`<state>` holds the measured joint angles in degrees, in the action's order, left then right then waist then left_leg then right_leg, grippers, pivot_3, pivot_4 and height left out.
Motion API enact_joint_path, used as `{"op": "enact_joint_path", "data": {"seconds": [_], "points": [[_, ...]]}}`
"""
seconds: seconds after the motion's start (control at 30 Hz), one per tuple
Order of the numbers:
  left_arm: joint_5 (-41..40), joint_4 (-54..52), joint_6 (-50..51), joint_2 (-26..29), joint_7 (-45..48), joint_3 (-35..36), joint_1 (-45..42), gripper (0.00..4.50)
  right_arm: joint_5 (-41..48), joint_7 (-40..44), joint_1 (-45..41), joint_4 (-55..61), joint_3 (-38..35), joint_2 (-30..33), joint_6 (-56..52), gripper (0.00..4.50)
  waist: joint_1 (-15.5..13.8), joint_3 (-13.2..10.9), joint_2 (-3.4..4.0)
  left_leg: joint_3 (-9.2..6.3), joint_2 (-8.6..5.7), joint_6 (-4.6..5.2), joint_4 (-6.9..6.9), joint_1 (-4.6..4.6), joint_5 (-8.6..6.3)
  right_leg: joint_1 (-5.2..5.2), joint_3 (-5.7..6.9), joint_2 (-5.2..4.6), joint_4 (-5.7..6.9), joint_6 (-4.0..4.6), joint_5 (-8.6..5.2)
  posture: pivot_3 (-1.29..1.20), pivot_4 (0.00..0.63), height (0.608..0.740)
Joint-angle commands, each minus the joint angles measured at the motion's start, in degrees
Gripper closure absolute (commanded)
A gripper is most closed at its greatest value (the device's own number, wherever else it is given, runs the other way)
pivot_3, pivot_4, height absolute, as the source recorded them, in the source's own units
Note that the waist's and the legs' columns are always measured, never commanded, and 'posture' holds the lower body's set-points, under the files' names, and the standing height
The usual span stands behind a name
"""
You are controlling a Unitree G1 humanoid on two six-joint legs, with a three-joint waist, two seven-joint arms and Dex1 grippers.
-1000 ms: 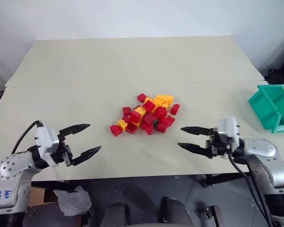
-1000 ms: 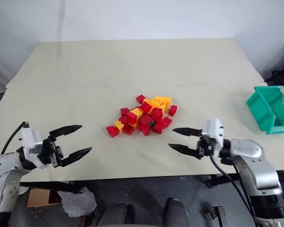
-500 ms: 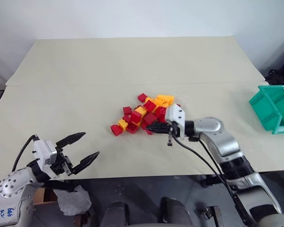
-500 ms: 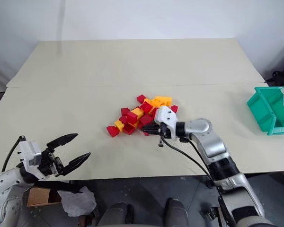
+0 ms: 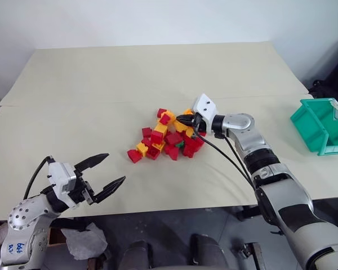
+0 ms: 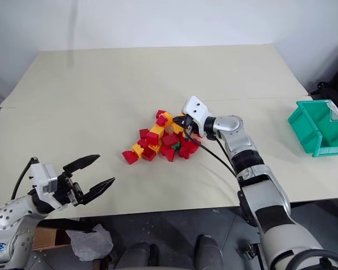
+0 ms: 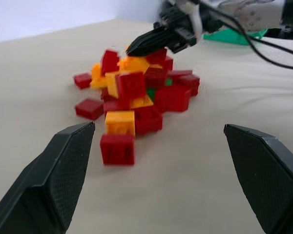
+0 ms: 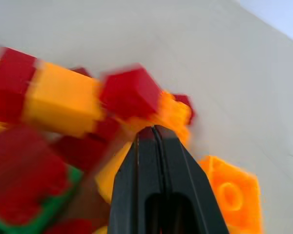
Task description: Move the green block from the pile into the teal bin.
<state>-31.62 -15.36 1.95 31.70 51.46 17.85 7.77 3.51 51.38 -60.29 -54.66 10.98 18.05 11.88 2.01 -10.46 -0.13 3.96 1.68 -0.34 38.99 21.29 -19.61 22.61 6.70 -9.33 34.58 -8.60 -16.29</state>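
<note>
The pile (image 5: 168, 138) of red and yellow bricks lies mid-table. The green block (image 5: 180, 144) peeks out low in the pile's near right part, wedged among red bricks; it also shows as a green edge (image 8: 45, 212) in the right wrist view. My right gripper (image 5: 181, 118) is shut with nothing in it, its tips poked into the pile's far right side, above and beyond the green block. My left gripper (image 5: 116, 167) hangs open at the table's near left edge, far from the pile. The teal bin (image 5: 322, 126) stands at the table's right edge.
The table (image 5: 101, 90) is two cream boards joined by a seam across the middle. A loose red brick (image 5: 135, 156) sits at the pile's near left. A black cable (image 5: 231, 163) trails along my right arm above the tabletop.
My right gripper shut and reached forward and left from the near edge into the pile, shoving several bricks leftward. The left gripper stayed about where it was.
</note>
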Motion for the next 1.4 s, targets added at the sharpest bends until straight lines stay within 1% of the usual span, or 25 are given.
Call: {"op": "enact_joint_path", "data": {"seconds": [0.03, 0.13, 0.23, 0.47, 0.6, 0.67, 0.77, 0.87, 0.97, 1.07, 1.17, 1.2, 1.23, 1.3, 1.37, 1.4], "points": [[-0.19, -0.60, 0.02, 0.74, 0.25, -0.19, -1.42, 0.00, 0.13, 1.74, -0.48, -0.28, -1.18, -1.55, 2.71, 4.49, 0.05, 0.00, 0.00, -0.01, 0.01, 0.00, 0.00, 0.00, 0.00, 0.00, 0.01, 0.00, 0.00, 0.00, 0.00, 0.00, 0.150, 0.740], [-0.19, -0.01, 0.05, 1.10, 0.63, -0.31, -2.37, 0.00, -0.13, 6.08, 1.84, 4.56, 0.32, -1.93, 2.64, 4.49, 0.12, -0.01, 0.01, -0.01, 0.02, -0.01, -0.01, 0.00, 0.00, 0.01, 0.01, 0.00, 0.02, 0.00, 0.00, 0.00, 0.150, 0.740], [-0.05, 0.82, -0.16, 1.31, 0.84, -0.17, -3.00, 0.00, -1.84, 9.46, 5.52, 11.26, 2.90, -0.98, 0.97, 4.49, 0.08, -0.01, 0.02, -0.03, 0.02, -0.02, -0.01, 0.01, -0.01, 0.01, 0.02, 0.01, 0.02, 0.00, 0.00, 0.00, 0.150, 0.740], [0.37, 1.28, -1.09, 0.86, 0.44, -0.04, -3.16, 0.00, -3.05, 12.15, 13.59, 26.72, 5.34, 1.81, -5.18, 4.49, -0.36, -0.02, 0.02, -0.04, 0.02, -0.03, 0.02, 0.01, -0.02, 0.01, 0.01, 0.00, 0.03, 0.00, 0.00, 0.00, 0.150, 0.740], [0.67, 1.03, -1.78, 0.17, -0.20, -0.03, -2.43, 0.00, -2.82, 11.44, 15.95, 30.64, 4.10, 3.58, -5.61, 4.49, -0.34, -0.02, 0.02, -0.03, 0.01, -0.03, 0.02, 0.01, -0.02, 0.01, 0.01, 0.00, 0.01, 0.00, 0.00, 0.00, 0.150, 0.740], [0.77, 0.96, -2.14, -0.06, -0.32, -0.14, -2.03, 0.00, -2.09, 12.46, 16.87, 31.86, 3.76, 4.52, -4.90, 4.49, -0.34, -0.02, 0.02, -0.03, 0.01, -0.03, 0.02, 0.01, -0.02, 0.01, 0.01, 0.00, 0.01, 0.00, 0.00, 0.00, 0.150, 0.740], [1.02, 1.14, -2.69, -0.52, -0.49, -0.53, -1.85, 0.00, 0.53, 13.66, 18.19, 33.24, 1.46, 6.29, -4.58, 4.49, -0.37, -0.02, 0.02, -0.02, 0.01, -0.03, 0.01, 0.01, -0.03, 0.01, 0.01, 0.00, 0.00, 0.00, 0.00, 0.00, 0.150, 0.740], [1.10, 1.15, -2.97, -0.87, -0.35, -1.16, -1.84, 0.00, 2.79, 14.81, 19.96, 33.98, -1.55, 9.78, -5.09, 4.49, -0.48, -0.02, 0.02, -0.02, 0.00, -0.03, 0.02, 0.01, -0.03, 0.01, 0.01, 0.00, -0.02, 0.00, 0.00, 0.00, 0.150, 0.740], [0.98, 1.32, -3.02, -0.94, 0.02, -1.64, -2.04, 0.00, 7.32, 16.35, 23.97, 36.03, -6.59, 14.32, -6.37, 4.49, -0.80, -0.02, 0.02, -0.04, 0.00, -0.01, 0.02, 0.02, -0.04, -0.02, 0.03, 0.00, -0.06, 0.00, 0.00, 0.00, 0.150, 0.740], [0.45, 1.89, -2.59, -0.87, 0.29, -1.66, -2.69, 0.00, 13.83, 18.19, 29.52, 38.76, -13.04, 18.35, -9.80, 4.49, -0.94, -0.02, 0.02, -0.01, 0.00, 0.02, 0.00, 0.03, -0.06, -0.04, 0.05, 0.00, -0.14, 0.00, 0.00, 0.00, 0.150, 0.740], [-0.36, 2.57, -1.60, -0.60, 0.74, -1.62, -3.09, 0.00, 16.60, 20.69, 34.79, 39.52, -17.38, 22.79, -9.90, 3.94, -0.97, -0.02, 0.02, 0.02, 0.00, 0.02, 0.00, 0.03, -0.06, -0.05, 0.05, 0.00, -0.17, 0.00, 0.00, 0.00, 0.150, 0.740], [-0.42, 2.85, -1.46, -0.53, 0.87, -1.60, -3.21, 0.00, 17.51, 21.60, 36.59, 39.78, -18.64, 24.27, -10.49, 3.60, -0.98, -0.02, 0.02, 0.05, 0.00, 0.03, 0.01, 0.03, -0.06, -0.05, 0.05, 0.00, -0.20, 0.00, 0.00, 0.00, 0.150, 0.740], [-0.50, 3.15, -1.21, -0.43, 1.06, -1.57, -3.37, 0.00, 18.24, 21.14, 37.99, 39.61, -20.46, 25.16, -10.35, 3.34, -1.00, -0.02, 0.02, 0.06, 0.00, 0.03, 0.01, 0.02, -0.06, -0.07, 0.04, 0.00, -0.21, 0.00, 0.00, 0.00, 0.150, 0.740], [-0.70, 3.57, -0.73, -0.30, 1.37, -1.44, -3.61, 0.00, 20.82, 21.23, 40.24, 40.58, -22.71, 26.54, -13.85, 2.61, -1.09, -0.02, 0.02, 0.07, 0.00, 0.03, 0.01, 0.01, -0.06, -0.07, 0.05, 0.00, -0.22, 0.00, 0.00, 0.00, 0.150, 0.740], [-0.63, 4.01, -0.54, -0.14, 1.66, -1.45, -4.11, 0.00, 21.30, 20.79, 41.60, 41.33, -23.79, 27.10, -14.14, 2.02, -0.92, -0.02, 0.02, 0.12, 0.01, 0.03, 0.01, -0.02, -0.06, -0.07, 0.02, 0.00, -0.22, 0.00, 0.00, 0.00, 0.150, 0.740], [-0.64, 4.25, -0.41, 0.00, 1.83, -1.46, -4.50, 0.00, 21.30, 19.87, 41.49, 42.73, -23.50, 26.90, -15.01, 1.63, -0.79, -0.02, 0.02, 0.14, 0.02, 0.03, 0.01, -0.04, -0.06, -0.07, 0.02, 0.00, -0.20, 0.00, 0.00, 0.00, 0.150, 0.740]]}}
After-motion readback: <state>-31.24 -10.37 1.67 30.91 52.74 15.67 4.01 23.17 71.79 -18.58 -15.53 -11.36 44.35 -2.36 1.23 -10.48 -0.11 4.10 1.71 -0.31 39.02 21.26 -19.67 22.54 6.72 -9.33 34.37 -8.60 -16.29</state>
